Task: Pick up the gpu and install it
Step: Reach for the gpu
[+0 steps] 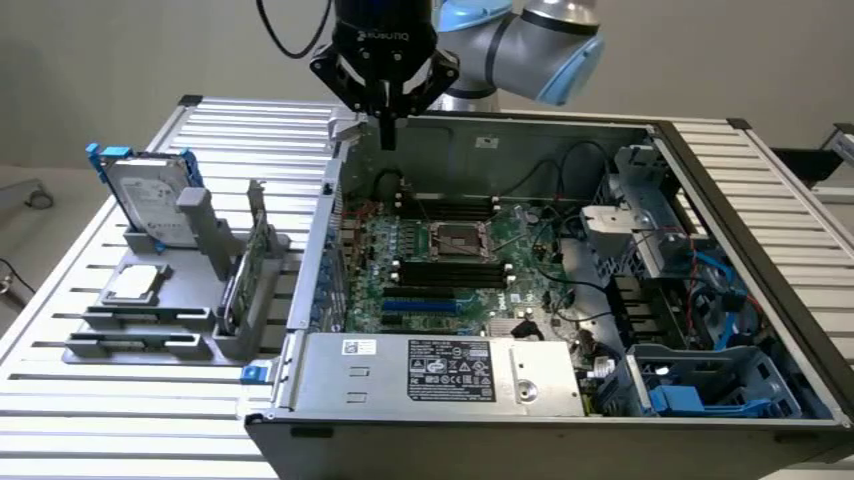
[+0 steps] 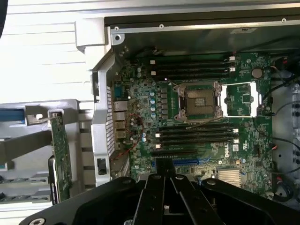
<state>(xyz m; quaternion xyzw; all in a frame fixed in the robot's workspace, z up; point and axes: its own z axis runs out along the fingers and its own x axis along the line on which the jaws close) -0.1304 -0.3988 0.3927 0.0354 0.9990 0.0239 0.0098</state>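
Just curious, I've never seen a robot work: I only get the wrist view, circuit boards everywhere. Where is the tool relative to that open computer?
Observer: The tool hangs above the computer case's motherboard, near its slots on the exterior view's left.
Operator: And the thin green card standing outside the case?
Observer: That is the gpu; it stands on edge in a grey rack that also holds an upright hard drive with a blue frame.
Operator: Anything hidden under the tool in my picture?
Observer: A silver power supply box with a black label, at the case's near edge.
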